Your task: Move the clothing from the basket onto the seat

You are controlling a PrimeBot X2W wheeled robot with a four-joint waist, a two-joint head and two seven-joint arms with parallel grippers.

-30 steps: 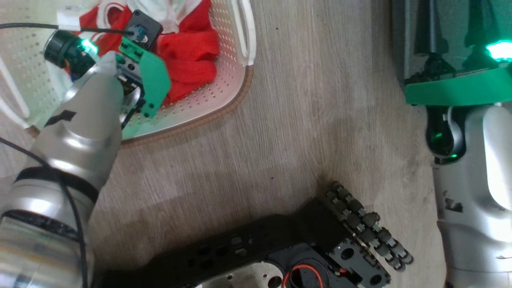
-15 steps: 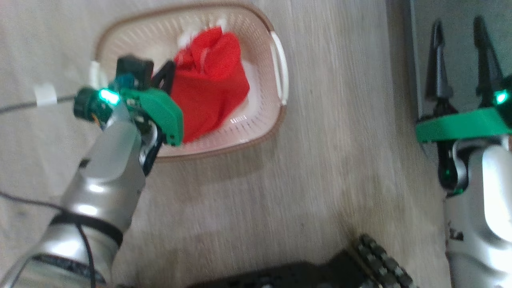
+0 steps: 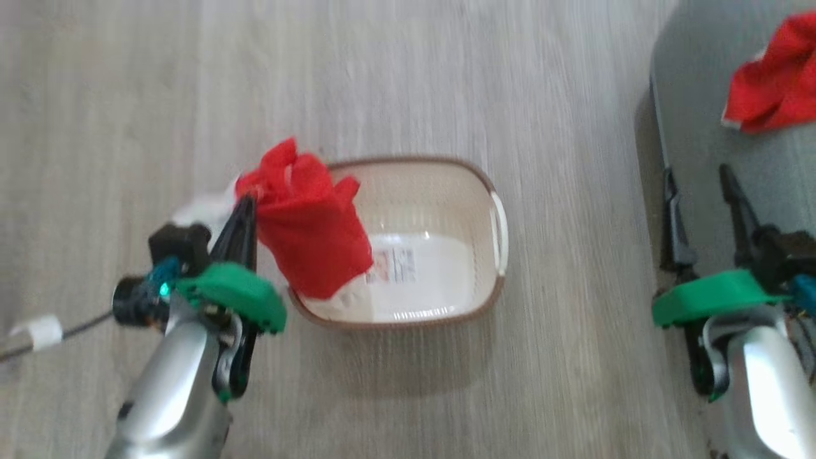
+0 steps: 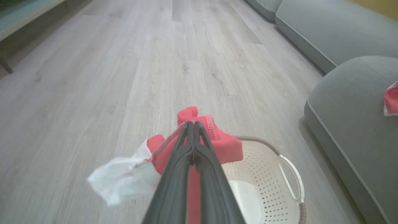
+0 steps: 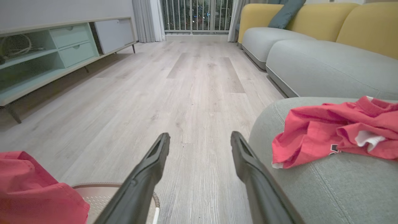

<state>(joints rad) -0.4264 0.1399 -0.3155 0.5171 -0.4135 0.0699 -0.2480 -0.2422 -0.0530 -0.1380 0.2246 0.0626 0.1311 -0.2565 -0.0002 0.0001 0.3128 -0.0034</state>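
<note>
Right now the left gripper [image 3: 247, 207] is clenched on a bunched fold of the red garment [image 3: 306, 239]. Its two fingers press flat together in the left wrist view, and the cloth hangs over the nine o'clock rim of the basket [image 3: 492, 191]. Inside the basket I can make out a label [image 3: 395, 264] and no other cloth. The seat [image 3: 695, 102] lies at three o'clock from the basket, across a strip of floor [image 3: 574, 191], with a second garment [image 3: 774, 83] lying on it toward one o'clock. The right gripper [image 3: 696, 173] hangs at the seat's near edge, fingers spread and nothing between them.

The likeliest trouble is the pinch. Thin fabric held by one fold could slide out on a quick swing toward three o'clock and land on the floor. A white panel [image 4: 121, 182] dangles loose at eight o'clock of the fingertips in the left wrist view. That panel or the low hem could hook the basket's rim or handle and drag the light basket along. The spread right gripper also stands in the path to the seat, so cloth could snag there.
</note>
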